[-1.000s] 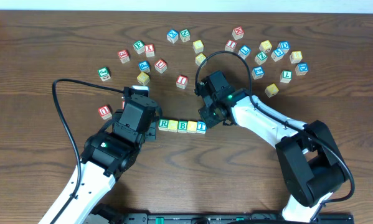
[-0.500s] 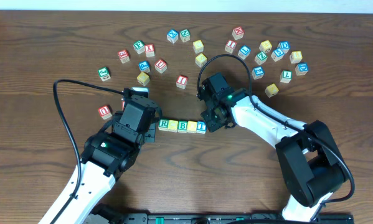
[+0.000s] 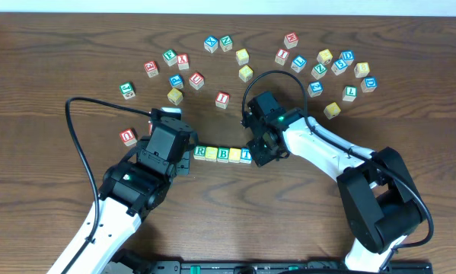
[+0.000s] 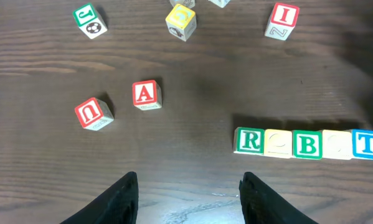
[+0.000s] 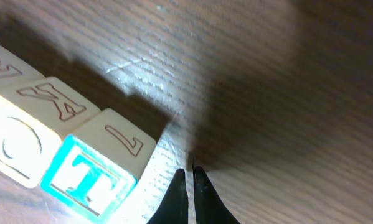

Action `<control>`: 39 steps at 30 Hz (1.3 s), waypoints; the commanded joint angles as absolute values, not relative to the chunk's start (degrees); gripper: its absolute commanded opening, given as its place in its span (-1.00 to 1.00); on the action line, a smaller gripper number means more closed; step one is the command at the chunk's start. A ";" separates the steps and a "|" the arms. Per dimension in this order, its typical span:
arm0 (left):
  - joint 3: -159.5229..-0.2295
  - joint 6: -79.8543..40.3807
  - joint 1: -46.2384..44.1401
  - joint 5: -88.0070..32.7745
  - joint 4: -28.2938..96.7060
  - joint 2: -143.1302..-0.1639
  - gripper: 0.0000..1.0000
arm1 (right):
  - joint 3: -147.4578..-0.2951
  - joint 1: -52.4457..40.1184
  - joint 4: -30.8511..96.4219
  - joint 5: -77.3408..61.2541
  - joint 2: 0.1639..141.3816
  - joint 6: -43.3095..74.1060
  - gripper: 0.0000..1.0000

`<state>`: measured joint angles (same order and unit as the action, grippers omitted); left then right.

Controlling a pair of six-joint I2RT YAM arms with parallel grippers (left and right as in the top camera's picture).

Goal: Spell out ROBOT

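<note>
Five cubes stand in a tight row on the wooden table, reading as ROBOT. They are the green R (image 4: 250,141), a yellow face (image 4: 278,144), the green B (image 4: 307,145), another yellow face (image 4: 337,145) and the blue T (image 4: 367,144). From overhead the row runs from R (image 3: 200,152) to T (image 3: 246,155). My left gripper (image 4: 189,180) hangs open well above the table, left of and in front of the R, with nothing between its fingers. The right gripper (image 5: 189,171) is shut and empty. Its tips sit just right of the T cube (image 5: 86,180), a small gap apart from it.
Loose cubes lie left of the row: a red A (image 4: 146,94), a red U (image 4: 91,113), a green J (image 4: 88,18) and a red I (image 4: 282,20). Several more cubes are scattered along the far side (image 3: 338,65). A black cable loops above each arm.
The right gripper has slid slightly to the right and toward the front, away from the T cube. The row and the left arm have not moved.
</note>
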<state>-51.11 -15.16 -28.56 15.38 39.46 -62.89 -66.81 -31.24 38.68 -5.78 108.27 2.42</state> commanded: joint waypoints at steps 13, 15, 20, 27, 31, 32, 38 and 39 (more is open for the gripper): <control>-50.85 -14.66 -28.25 16.16 39.88 -63.02 0.03 | -67.83 -30.96 37.65 -12.64 108.20 2.04 -0.98; -50.85 -14.63 -28.25 16.16 39.88 -63.02 0.03 | -67.83 -31.00 37.45 -12.84 108.20 2.07 -0.98; -50.85 -14.66 -28.25 16.16 39.88 -63.02 0.04 | -67.83 -31.07 37.52 -12.80 108.20 2.07 -0.98; -50.85 -14.66 -28.25 16.16 39.88 -63.02 0.03 | -67.83 -31.07 38.02 -10.20 108.20 2.07 -0.98; -50.85 -14.66 -28.25 16.16 39.88 -63.02 0.04 | -67.83 -31.05 38.57 -6.81 108.20 3.01 -0.98; -50.85 -14.66 -28.25 16.16 39.88 -63.02 0.04 | -67.83 -31.05 38.63 -5.26 108.20 3.73 -0.98; -50.85 -14.66 -28.25 16.14 39.86 -63.02 0.03 | -67.83 -30.94 38.15 1.56 108.20 9.41 -0.98; -50.85 -14.68 -28.25 16.12 39.86 -63.02 0.03 | -67.83 -30.83 37.87 2.76 108.20 10.81 -0.98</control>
<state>-51.11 -15.16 -28.56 15.38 39.68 -62.89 -66.81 -31.24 38.26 -2.68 108.27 5.96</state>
